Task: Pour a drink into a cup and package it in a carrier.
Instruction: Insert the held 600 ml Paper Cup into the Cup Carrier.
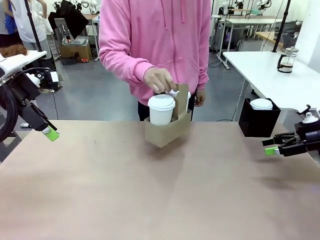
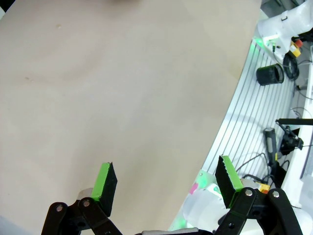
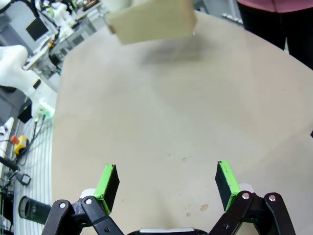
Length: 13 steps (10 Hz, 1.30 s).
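At frame centre, a person's hand [image 1: 159, 79] holds the carrier [image 1: 168, 129] with a cup [image 1: 161, 109] above the desk [image 1: 150, 200], well apart from the spread, empty left end effector [image 1: 51, 134] and right end effector [image 1: 270, 147] at the frame's sides.

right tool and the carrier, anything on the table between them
Nothing: in the right wrist view, bare table runs from the open right tool to the carrier. The front view agrees.
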Available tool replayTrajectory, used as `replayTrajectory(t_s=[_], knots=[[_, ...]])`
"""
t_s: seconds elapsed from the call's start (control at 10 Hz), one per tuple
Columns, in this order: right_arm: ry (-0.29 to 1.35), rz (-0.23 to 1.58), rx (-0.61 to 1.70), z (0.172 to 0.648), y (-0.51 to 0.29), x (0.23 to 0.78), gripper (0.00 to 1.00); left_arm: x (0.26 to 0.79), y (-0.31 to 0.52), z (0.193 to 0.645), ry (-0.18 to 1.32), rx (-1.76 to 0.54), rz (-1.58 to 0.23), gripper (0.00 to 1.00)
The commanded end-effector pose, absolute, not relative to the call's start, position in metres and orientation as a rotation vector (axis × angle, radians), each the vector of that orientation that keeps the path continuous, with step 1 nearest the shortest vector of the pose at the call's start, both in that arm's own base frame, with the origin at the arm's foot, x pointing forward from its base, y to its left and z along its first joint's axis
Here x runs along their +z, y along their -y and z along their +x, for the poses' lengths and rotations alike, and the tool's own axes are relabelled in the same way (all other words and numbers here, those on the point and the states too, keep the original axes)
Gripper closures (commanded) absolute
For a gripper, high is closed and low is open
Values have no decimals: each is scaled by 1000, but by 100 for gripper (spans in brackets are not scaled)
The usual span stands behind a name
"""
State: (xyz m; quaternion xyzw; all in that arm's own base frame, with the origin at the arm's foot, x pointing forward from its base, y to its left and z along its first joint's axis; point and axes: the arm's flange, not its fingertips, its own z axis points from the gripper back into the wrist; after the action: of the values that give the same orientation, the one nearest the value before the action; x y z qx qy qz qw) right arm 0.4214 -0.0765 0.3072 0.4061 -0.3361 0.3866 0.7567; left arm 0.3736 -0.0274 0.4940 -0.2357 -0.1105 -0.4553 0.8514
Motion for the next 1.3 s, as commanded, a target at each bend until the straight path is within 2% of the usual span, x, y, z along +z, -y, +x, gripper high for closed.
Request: replayTrajectory(t_s=[0.0, 1.2], knots=[[736, 890, 858, 422, 79, 309, 0, 493, 26, 374, 238, -975, -493, 0], [736, 890, 858, 422, 79, 309, 0, 493, 26, 374, 238, -975, -493, 0]])
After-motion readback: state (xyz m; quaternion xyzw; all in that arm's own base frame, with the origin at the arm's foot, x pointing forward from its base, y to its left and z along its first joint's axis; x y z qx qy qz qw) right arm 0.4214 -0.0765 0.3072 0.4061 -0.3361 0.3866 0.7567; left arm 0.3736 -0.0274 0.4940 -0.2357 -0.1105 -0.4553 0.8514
